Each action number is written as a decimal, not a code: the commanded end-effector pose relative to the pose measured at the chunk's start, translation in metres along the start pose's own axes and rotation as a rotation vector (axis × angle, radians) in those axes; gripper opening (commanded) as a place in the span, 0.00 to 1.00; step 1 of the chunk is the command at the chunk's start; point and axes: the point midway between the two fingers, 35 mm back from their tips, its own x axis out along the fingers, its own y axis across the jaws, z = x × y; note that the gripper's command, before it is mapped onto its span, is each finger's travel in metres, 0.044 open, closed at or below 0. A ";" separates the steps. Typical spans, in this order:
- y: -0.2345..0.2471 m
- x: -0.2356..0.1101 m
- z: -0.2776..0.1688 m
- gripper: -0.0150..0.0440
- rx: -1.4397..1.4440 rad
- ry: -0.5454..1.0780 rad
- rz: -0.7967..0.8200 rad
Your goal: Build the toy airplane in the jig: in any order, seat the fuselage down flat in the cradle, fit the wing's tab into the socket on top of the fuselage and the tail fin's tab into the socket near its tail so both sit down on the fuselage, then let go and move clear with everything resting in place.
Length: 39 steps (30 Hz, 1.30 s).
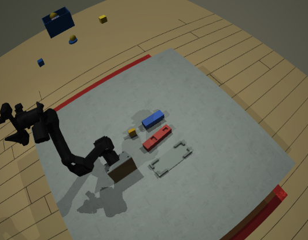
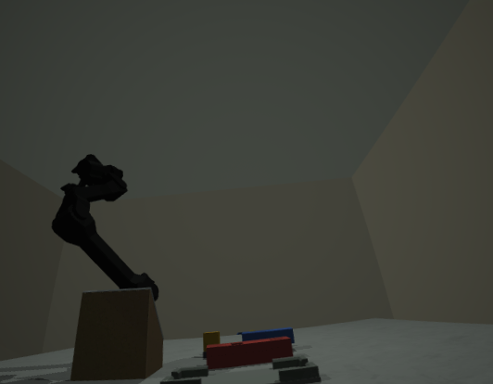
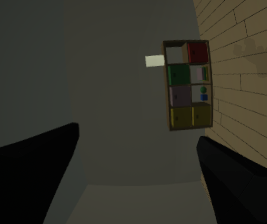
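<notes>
No writing, label, brand, number or sign can be read in any of the three views. The small pale patch on the blue box point(image 1: 58, 22) far beyond the table is too blurred to make out, and the coloured panels of the shelf point(image 3: 189, 84) in the wrist view carry no legible marks.

On your grey table point(image 1: 197, 95), take the cradle point(image 1: 171, 159) as landmark: the red fuselage point(image 1: 157, 137) lies just beside it, the blue wing point(image 1: 153, 119) beyond that, the yellow tail fin point(image 1: 132, 132) near both.
</notes>
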 end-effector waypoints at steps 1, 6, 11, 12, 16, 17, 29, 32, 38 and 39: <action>0.000 0.000 0.000 0.98 0.000 0.000 0.000; 0.005 0.006 0.032 1.00 0.112 -0.060 0.023; 0.014 0.010 0.111 1.00 0.365 -0.207 0.098; 0.015 0.009 0.114 1.00 0.388 -0.205 0.114; 0.019 -0.002 0.165 1.00 0.593 -0.275 0.212; 0.019 -0.005 0.183 1.00 0.648 -0.308 0.235; 0.003 -0.088 0.357 1.00 1.133 -0.629 0.605; -0.006 -0.115 0.388 1.00 1.250 -0.695 0.705; -0.032 -0.191 0.450 1.00 1.491 -0.833 0.988; -0.036 -0.205 0.458 1.00 1.521 -0.854 1.040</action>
